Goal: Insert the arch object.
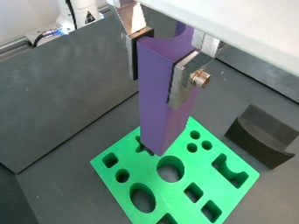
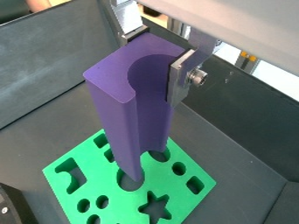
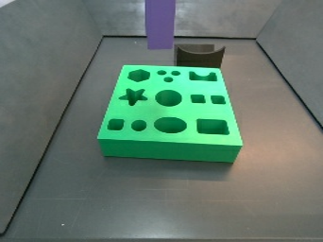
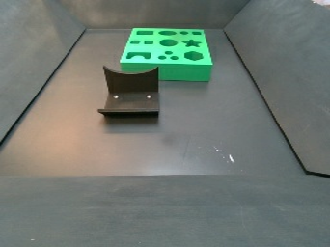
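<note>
My gripper (image 1: 158,74) is shut on the arch object (image 1: 162,114), a tall purple bar with a semicircular groove down one face, and it is seen in both wrist views (image 2: 155,61). The silver fingers (image 1: 181,83) clamp the bar's upper part (image 2: 135,122). The bar hangs upright, its lower end well above the green board (image 1: 222,188) with shaped holes (image 2: 70,179). In a side view only the bar's lower part (image 3: 161,24) shows, above the board's far edge (image 3: 171,142). The gripper itself is out of both side views.
The dark fixture (image 3: 198,55) stands on the floor just behind the board; it also shows in a wrist view (image 1: 263,133) and in a side view (image 4: 129,94), in front of the board (image 4: 168,73). Grey walls enclose the dark floor.
</note>
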You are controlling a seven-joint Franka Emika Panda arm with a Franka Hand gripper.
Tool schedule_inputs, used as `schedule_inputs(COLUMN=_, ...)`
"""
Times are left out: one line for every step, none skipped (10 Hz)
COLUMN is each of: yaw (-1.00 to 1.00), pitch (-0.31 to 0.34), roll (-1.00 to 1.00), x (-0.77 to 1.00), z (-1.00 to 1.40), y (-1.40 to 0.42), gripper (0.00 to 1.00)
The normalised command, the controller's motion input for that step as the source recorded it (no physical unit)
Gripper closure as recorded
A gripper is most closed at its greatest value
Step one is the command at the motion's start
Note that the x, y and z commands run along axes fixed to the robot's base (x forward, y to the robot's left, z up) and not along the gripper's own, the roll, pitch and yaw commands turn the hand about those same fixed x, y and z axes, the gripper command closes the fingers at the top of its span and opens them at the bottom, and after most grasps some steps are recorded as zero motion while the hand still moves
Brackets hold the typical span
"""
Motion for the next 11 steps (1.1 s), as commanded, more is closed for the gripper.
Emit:
schedule_inputs(yaw=-0.63, pitch=-0.026, roll=-0.04, x=0.28, z=0.00, y=0.00, gripper=1.00)
schedule_inputs(yaw=-1.00, pitch=-0.054, roll=-0.01, x=0.00, z=0.00, y=0.00, gripper=1.00)
schedule_inputs(yaw=-1.00, pitch=-0.056, roll=-0.01, x=0.00, z=0.00, y=0.00, gripper=1.00)
schedule_inputs(yaw=-0.97, pitch=-0.036, roll=0.00, x=0.13, z=0.00, y=0.04, gripper=1.00)
schedule_inputs(yaw=-0.90, pitch=-0.040, roll=0.00, x=0.24, z=-0.07, y=0.09, gripper=1.00)
schedule_inputs(yaw=-0.81, pitch=-0.051, roll=0.00, x=0.37, z=-0.05, y=0.13, gripper=1.00)
schedule_inputs(yaw=-0.72, pitch=-0.057, roll=0.00, x=0.48, z=-0.09, y=0.13, gripper=1.00)
schedule_inputs(yaw=-0.69, pitch=-0.061, roll=0.00, x=0.51, z=-0.13, y=0.12, gripper=1.00)
schedule_inputs(yaw=-0.67, pitch=-0.069, roll=0.07, x=0.54, z=-0.28, y=0.08, gripper=1.00)
schedule_inputs(yaw=-0.70, pitch=-0.034, roll=0.14, x=0.52, z=-0.35, y=0.03, gripper=1.00)
schedule_inputs(yaw=-0.76, pitch=-0.003, roll=0.18, x=0.46, z=-0.36, y=0.00, gripper=1.00)
